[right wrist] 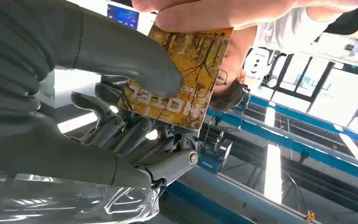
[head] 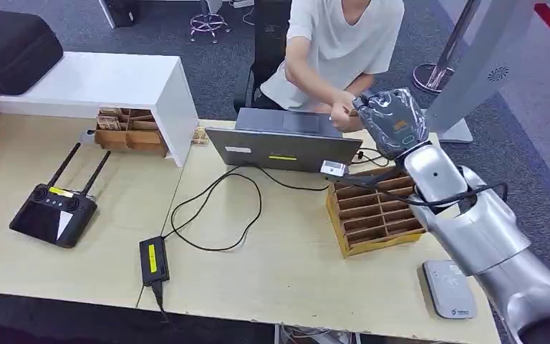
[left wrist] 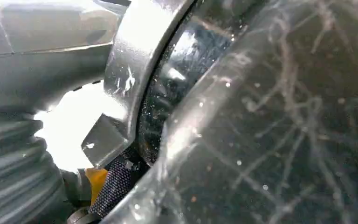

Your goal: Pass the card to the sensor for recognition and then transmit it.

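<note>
My right hand [head: 394,122] is raised over the table's far right, in front of a seated person. In the right wrist view this hand [right wrist: 56,140] pinches a yellow-brown card [right wrist: 186,79] printed "HOTEL" between thumb [right wrist: 121,51] and fingers. The person's fingers [right wrist: 214,14] grip the card's opposite edge, and their hand [head: 344,111] meets mine in the head view. The grey card sensor [head: 450,288] lies flat at the table's near right corner, beside my right forearm. The left wrist view catches the ribbed cover [left wrist: 9,163] of my left hand; its fingers are hidden.
An open laptop [head: 284,147] lies at the far edge, with a wooden divider box [head: 374,211] under my right arm. A black cable and power adapter [head: 153,258] cross the middle. A remote controller [head: 54,213] sits on the left, a white shelf [head: 107,82] behind it.
</note>
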